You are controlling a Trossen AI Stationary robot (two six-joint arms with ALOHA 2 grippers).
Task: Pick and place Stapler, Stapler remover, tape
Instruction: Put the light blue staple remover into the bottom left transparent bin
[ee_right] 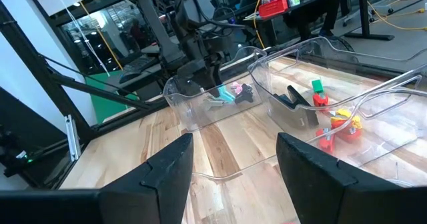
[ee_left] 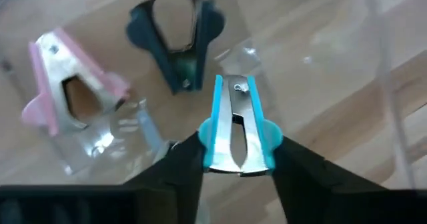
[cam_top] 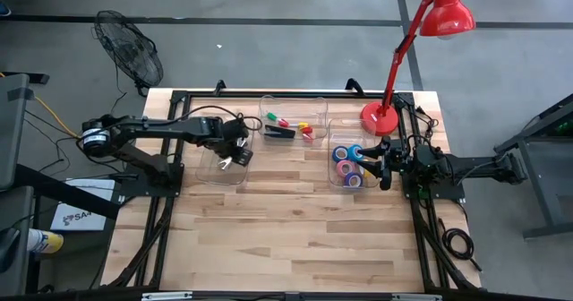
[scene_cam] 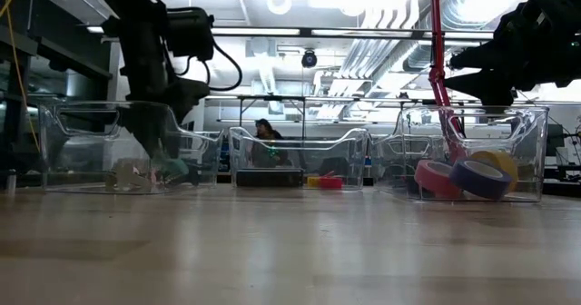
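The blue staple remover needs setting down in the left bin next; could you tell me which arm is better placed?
Left. The left gripper already has the blue staple remover over the left bin.

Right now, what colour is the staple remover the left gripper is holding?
Light blue with a metal centre, held in the left gripper: the staple remover shows best in the left wrist view.

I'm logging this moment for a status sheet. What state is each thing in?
Left gripper: opening around light-blue staple remover, inside left clear bin.
Pink staple remover: lying in that bin.
Dark-teal staple remover: lying there too.
Black stapler: in middle bin.
Right gripper: open, empty.
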